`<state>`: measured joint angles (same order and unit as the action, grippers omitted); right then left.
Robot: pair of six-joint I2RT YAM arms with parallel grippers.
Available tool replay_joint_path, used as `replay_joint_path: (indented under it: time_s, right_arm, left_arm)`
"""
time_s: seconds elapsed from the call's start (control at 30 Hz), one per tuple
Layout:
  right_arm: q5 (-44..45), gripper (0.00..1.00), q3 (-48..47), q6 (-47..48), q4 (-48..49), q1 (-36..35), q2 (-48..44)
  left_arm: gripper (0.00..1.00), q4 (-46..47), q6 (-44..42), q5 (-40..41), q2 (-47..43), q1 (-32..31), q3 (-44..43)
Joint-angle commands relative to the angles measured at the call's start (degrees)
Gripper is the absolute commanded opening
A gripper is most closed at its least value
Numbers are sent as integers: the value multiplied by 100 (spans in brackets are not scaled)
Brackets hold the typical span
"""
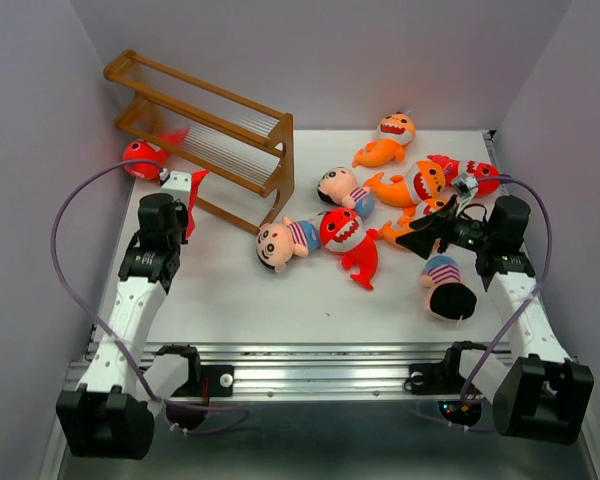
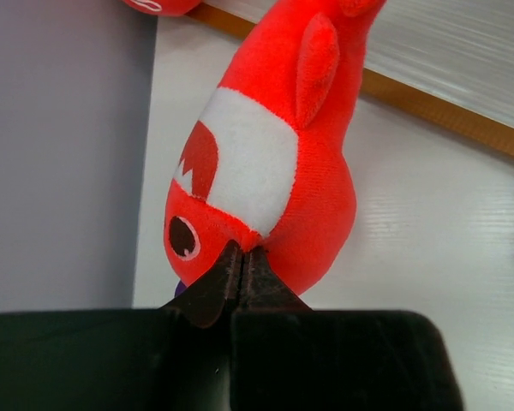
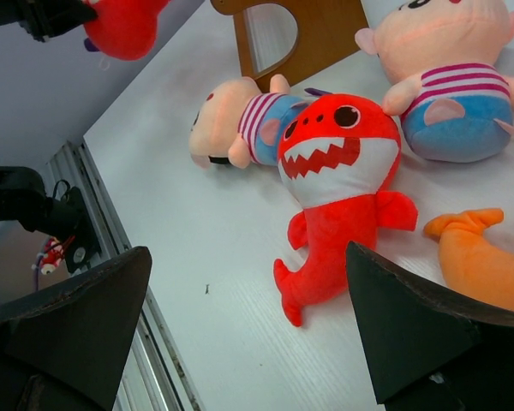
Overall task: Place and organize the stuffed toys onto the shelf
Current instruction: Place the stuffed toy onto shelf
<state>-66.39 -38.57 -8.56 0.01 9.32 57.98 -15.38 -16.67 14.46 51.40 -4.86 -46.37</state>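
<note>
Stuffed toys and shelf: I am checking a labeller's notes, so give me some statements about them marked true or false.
1. The left fingers are shut on a red plush shark. True.
2. The right fingers grip an orange plush shark. False: they stand open and hold nothing.
3. A second red plush shark lies on the white table next to a striped-shirt plush boy. True.
4. The brown wooden shelf stands at the table's far left. True.
5. A plush boy sits on the shelf's top tier. False: no toy shows there; the boys lie on the table.
</note>
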Motion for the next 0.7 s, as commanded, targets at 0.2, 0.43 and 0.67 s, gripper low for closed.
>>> replay_joint_path:
  time_s: [0.2, 0.43, 0.67]
  right_arm:
    - [-23, 100, -72, 91, 122, 87, -181]
    - [-49, 100, -107, 73, 113, 87, -155]
    - [-6, 100, -107, 117, 113, 87, -181]
  left_arm:
    - [0, 1054, 120, -795, 1802, 855, -645]
    - [0, 1344, 23, -681, 2479, 952, -1058]
    - [0, 1248, 93, -540, 3481, 961, -1962]
